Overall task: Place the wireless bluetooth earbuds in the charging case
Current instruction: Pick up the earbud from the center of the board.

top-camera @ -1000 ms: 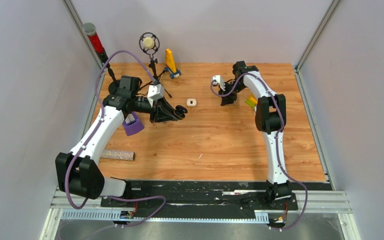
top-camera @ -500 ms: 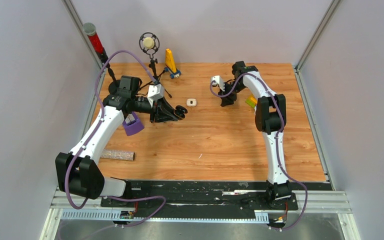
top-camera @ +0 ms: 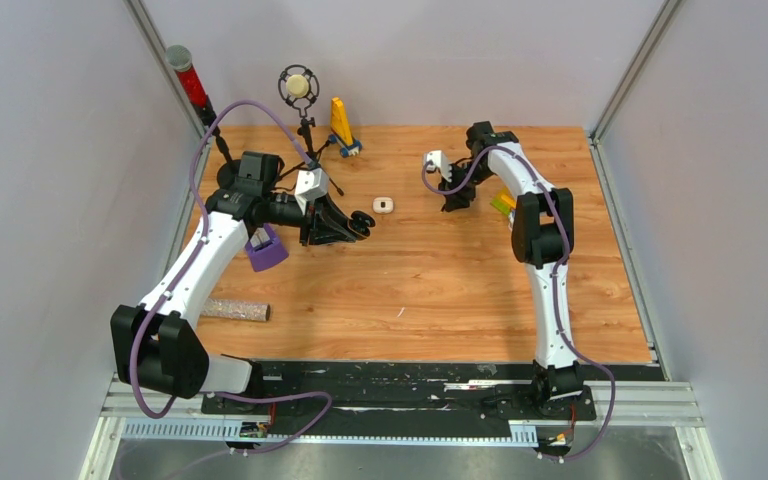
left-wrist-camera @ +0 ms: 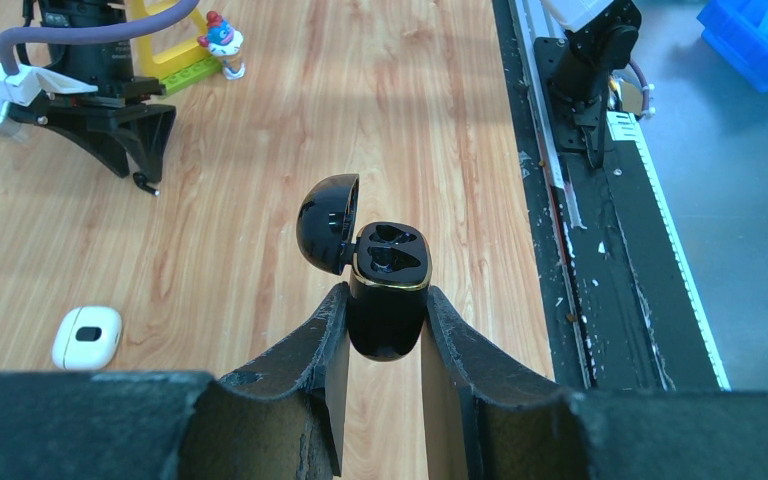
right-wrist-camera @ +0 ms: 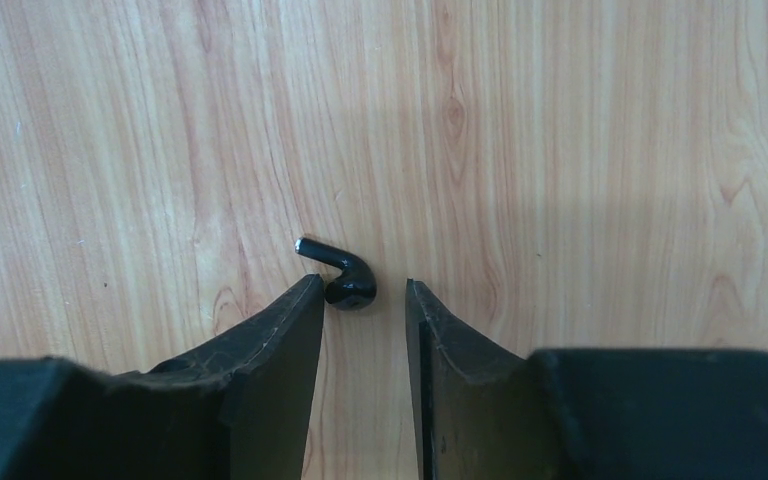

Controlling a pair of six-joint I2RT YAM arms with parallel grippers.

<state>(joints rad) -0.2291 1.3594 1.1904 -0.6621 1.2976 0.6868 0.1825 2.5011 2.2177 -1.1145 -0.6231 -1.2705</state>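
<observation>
Little is differing from a second ago. The left arm is staying put and the right gripper (right-wrist-camera: 363, 292) is only shifting slightly over the same spot at the far side of the table (top-camera: 430, 290).

The left gripper (left-wrist-camera: 384, 300) is clamping the black case (left-wrist-camera: 390, 265) by its body and holding it above the table, with its lid (left-wrist-camera: 326, 222) swung open. The right gripper is hanging low with its jaws apart. A black earbud (right-wrist-camera: 348, 283) is lying on the wood with its head between the fingertips (right-wrist-camera: 305, 300). It is just beside one finger and apart from the other, so nothing is gripping it.

From above, the right gripper is hiding that earbud. In the left wrist view it is showing only as a dark speck under the right gripper. The case's wells are glossy and dark, so I cannot tell whether anything is sitting in them. The bottom edge is cutting off both wrist cameras' fingers. The right arm is partly hiding a yellow-green brick (left-wrist-camera: 175, 60).

Counting: one earbud is showing. Two cases are showing, the black one and a shut white case (left-wrist-camera: 87, 337) lying on the table between the arms. The black case is showing two wells.
</observation>
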